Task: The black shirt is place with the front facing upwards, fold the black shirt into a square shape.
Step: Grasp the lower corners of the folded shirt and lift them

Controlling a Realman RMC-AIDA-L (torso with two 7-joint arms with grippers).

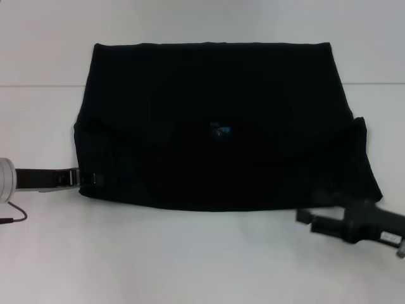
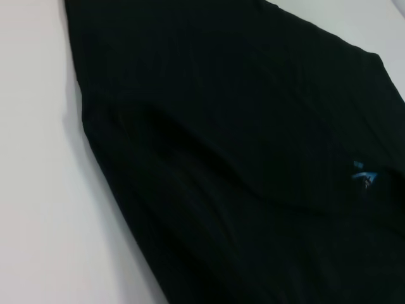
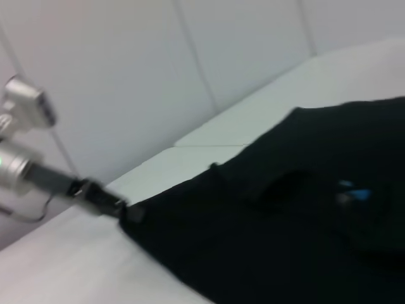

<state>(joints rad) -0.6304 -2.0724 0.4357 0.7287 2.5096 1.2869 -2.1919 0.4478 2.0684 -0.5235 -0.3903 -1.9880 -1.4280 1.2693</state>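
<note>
The black shirt (image 1: 221,120) lies spread on the white table (image 1: 190,259), partly folded into a wide shape, with its small blue neck label (image 1: 220,130) showing near the middle. My left gripper (image 1: 95,179) reaches in low from the left and meets the shirt's near left corner; black on black hides its tips. The right wrist view shows that same left gripper (image 3: 123,208) touching the shirt's corner (image 3: 145,218). My right gripper (image 1: 305,217) hovers over bare table just off the shirt's near right corner, holding nothing. In the left wrist view the shirt (image 2: 240,158) fills most of the picture.
A seam in the table (image 1: 38,85) runs across beneath the shirt. A thin cable (image 1: 14,218) loops beside the left arm. A pale panelled wall (image 3: 158,76) stands beyond the table.
</note>
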